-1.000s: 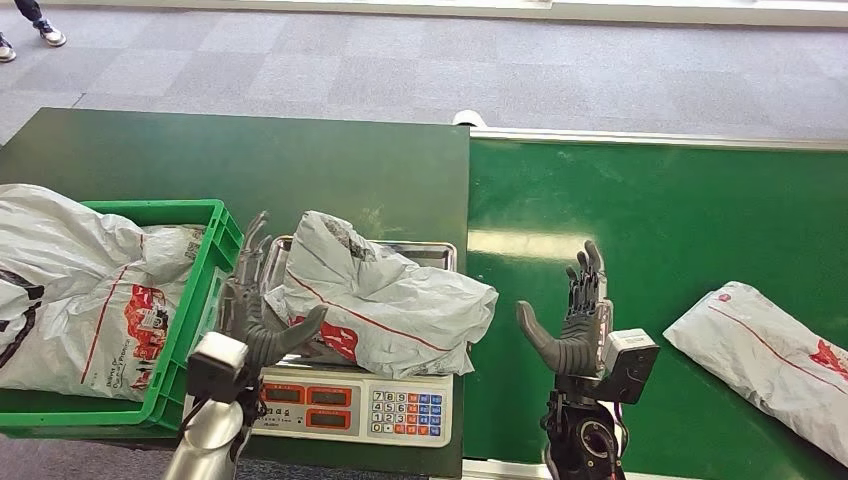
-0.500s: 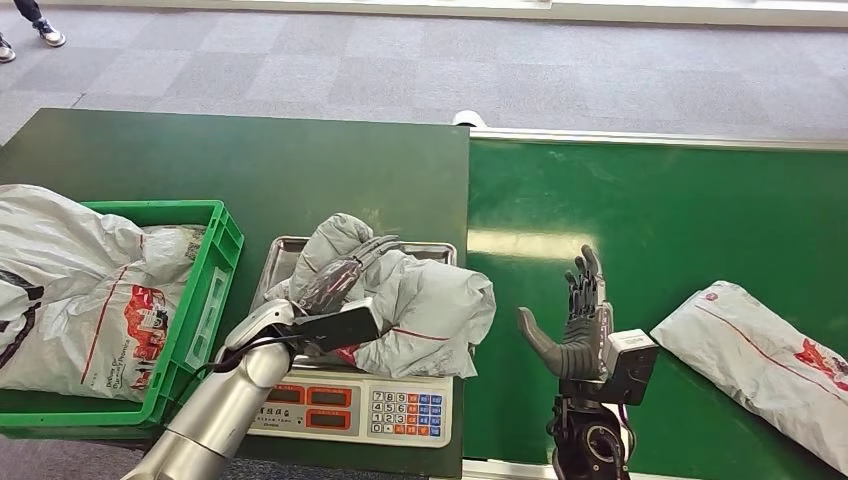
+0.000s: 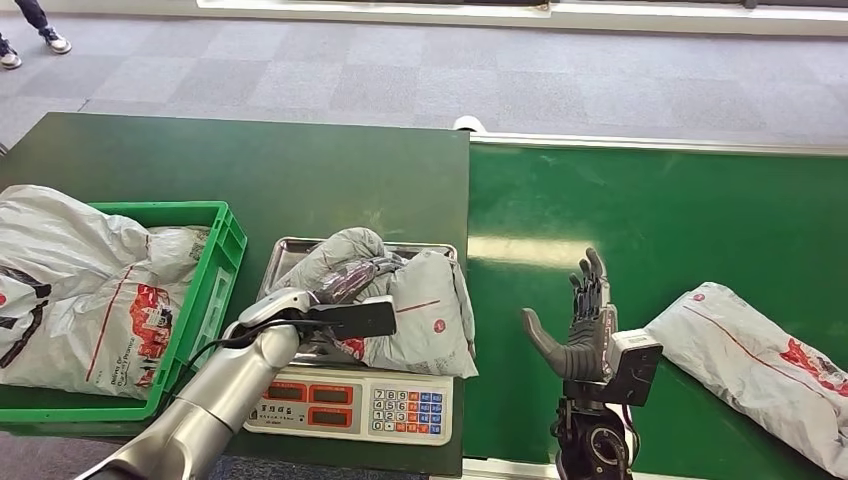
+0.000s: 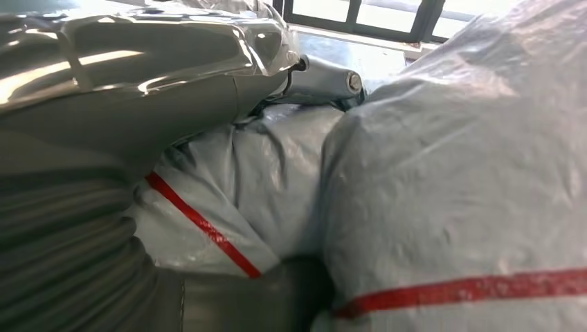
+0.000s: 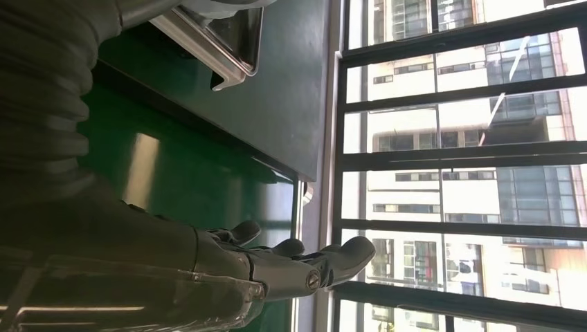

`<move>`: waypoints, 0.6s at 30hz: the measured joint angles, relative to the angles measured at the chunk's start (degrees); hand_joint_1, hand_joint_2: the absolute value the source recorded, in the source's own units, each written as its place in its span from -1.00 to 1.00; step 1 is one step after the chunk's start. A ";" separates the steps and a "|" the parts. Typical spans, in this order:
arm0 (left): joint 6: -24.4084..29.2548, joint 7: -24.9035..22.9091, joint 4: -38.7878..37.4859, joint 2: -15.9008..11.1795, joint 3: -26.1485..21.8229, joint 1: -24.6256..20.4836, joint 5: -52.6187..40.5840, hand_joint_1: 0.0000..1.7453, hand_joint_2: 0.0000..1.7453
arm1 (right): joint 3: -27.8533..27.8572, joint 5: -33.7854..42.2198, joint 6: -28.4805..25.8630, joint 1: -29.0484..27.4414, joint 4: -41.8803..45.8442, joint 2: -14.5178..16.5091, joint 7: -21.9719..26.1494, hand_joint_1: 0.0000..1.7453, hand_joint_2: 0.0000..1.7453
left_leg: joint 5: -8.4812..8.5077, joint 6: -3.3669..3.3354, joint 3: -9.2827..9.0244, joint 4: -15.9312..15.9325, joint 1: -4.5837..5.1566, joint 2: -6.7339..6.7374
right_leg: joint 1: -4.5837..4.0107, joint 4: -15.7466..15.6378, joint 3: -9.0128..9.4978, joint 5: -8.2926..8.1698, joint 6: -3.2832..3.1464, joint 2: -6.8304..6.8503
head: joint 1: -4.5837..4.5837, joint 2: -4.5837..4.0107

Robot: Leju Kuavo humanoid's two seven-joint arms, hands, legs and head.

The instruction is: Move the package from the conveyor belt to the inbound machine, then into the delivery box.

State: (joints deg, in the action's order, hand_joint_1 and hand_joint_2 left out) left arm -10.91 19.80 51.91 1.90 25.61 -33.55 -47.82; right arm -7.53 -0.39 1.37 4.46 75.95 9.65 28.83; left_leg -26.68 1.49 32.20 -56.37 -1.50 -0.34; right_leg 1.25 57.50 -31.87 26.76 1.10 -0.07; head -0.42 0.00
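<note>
Nearest, the left hand (image 3: 345, 285) is seen laid over the grey package (image 3: 420, 310), its fingers curled into the crumpled plastic; the left wrist view shows the thumb pressed under a fold, so the package is judged to be gripped. The package rests on the steel tray (image 3: 290, 245) of the scale (image 3: 350, 405), the inbound machine, with one flap draped over the tray's edge on the side away from the hand's arm. It is judged light, soft and slippery: a limp bag that will sag and shift, best held by a bunched fold near its middle rather than by a loose corner.

Just beside the left arm, the green box (image 3: 215, 260) is already heaped with other bags (image 3: 80, 280), so little room is left inside and its raised rim must be cleared on the way over.

On the far side of the scale, the right hand (image 3: 580, 320) is held upright over the green belt (image 3: 650, 210), fingers apart, holding nothing. Beyond it a second package (image 3: 760, 360) lies on the belt. Farther off, bare desk (image 3: 250, 160) offers open room.
</note>
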 joint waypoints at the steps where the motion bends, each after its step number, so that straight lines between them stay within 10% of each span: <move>1: 0.02 -0.02 -0.04 0.00 0.04 -0.13 0.00 1.00 1.00 | 0.05 0.00 -0.01 -0.04 0.04 0.02 -0.01 -1.00 1.00 | 0.00 0.00 -0.03 0.00 0.00 0.00 | 0.00 0.00 0.03 0.00 0.00 0.00 | 0.00 0.00; 18: -0.14 1.88 1.17 -0.13 1.36 -0.06 0.62 1.00 1.00 | 0.49 0.00 -0.08 -0.40 0.44 0.03 -0.51 -1.00 1.00 | 0.00 0.00 -0.02 0.00 0.00 0.00 | 0.00 0.00 0.02 0.00 0.01 0.00 | -0.02 0.00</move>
State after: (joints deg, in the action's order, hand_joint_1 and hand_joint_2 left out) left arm -11.05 21.68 53.08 1.78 26.97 -33.61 -47.20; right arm -7.05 -0.39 1.29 4.06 76.39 9.68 28.33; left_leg -26.68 1.49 32.18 -56.37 -1.50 -0.34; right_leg 1.25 57.50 -31.85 26.76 1.11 -0.07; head -0.43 0.00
